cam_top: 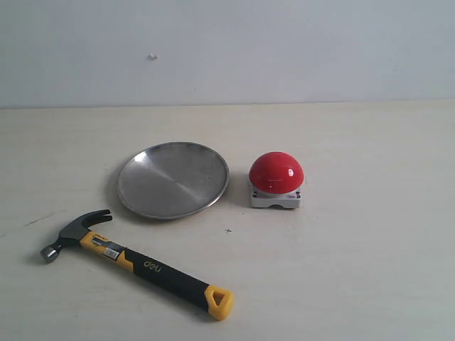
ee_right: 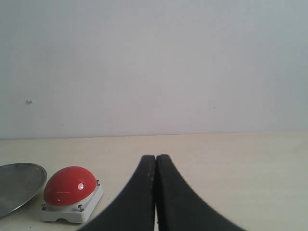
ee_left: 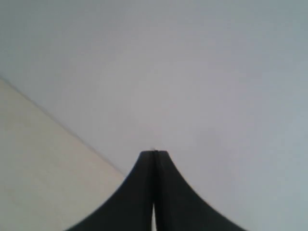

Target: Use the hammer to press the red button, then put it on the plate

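Note:
The hammer [cam_top: 138, 263] lies flat on the pale table at the front left, dark head toward the left, yellow end toward the front middle. The silver plate [cam_top: 173, 179] sits behind it, and the red button [cam_top: 276, 172] stands on its grey-white base just right of the plate. Neither arm shows in the exterior view. My left gripper [ee_left: 154, 153] is shut with nothing in it, facing the wall and a table edge. My right gripper [ee_right: 156, 157] is shut and empty too, with the red button [ee_right: 70, 186] and the plate's rim [ee_right: 21, 185] off to one side of it.
A plain grey-white wall [cam_top: 227, 50] rises behind the table. A small black mark [cam_top: 228, 230] sits on the tabletop in front of the button.

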Tool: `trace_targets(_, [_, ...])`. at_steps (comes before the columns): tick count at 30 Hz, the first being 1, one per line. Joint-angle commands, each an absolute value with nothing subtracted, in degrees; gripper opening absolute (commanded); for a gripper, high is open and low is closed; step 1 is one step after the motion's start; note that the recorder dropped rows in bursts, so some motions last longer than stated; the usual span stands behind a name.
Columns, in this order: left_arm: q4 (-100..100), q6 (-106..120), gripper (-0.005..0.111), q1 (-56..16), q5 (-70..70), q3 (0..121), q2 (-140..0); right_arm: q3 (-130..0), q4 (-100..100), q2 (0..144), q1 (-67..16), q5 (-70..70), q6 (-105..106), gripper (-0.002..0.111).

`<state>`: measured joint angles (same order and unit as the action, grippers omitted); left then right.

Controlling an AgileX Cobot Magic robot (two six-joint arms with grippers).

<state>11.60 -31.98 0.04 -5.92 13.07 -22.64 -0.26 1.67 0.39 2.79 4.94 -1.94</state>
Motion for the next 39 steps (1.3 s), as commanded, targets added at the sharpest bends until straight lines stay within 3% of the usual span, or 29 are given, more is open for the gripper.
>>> trace_targets(1, [11.4, -33.5, 0.000, -1.4, -4.6, 16.3, -34.3, 0.0, 1.6, 0.0, 3.1, 4.5, -1.7, 0.000])
trace_targets(10, [19.0, -39.7, 0.000, -2.9, -4.5, 21.5, -51.8, 0.0, 1.6, 0.0, 3.1, 4.5, -1.7, 0.000])
trace_targets(24, [23.1, -43.6, 0.000, -4.0, 0.0, 24.3, -53.4, 0.0, 1.8, 0.0, 3.1, 4.5, -1.7, 0.000])
trace_targets(33, [33.9, -39.5, 0.000, -21.7, -16.2, 26.2, -63.3, 0.0, 1.7, 0.0, 3.1, 4.5, -1.7, 0.000])
trace_targets(39, [69.1, -6.0, 0.000, -39.3, -32.0, 31.4, -76.1, 0.0, 1.7, 0.0, 3.1, 4.5, -1.7, 0.000])
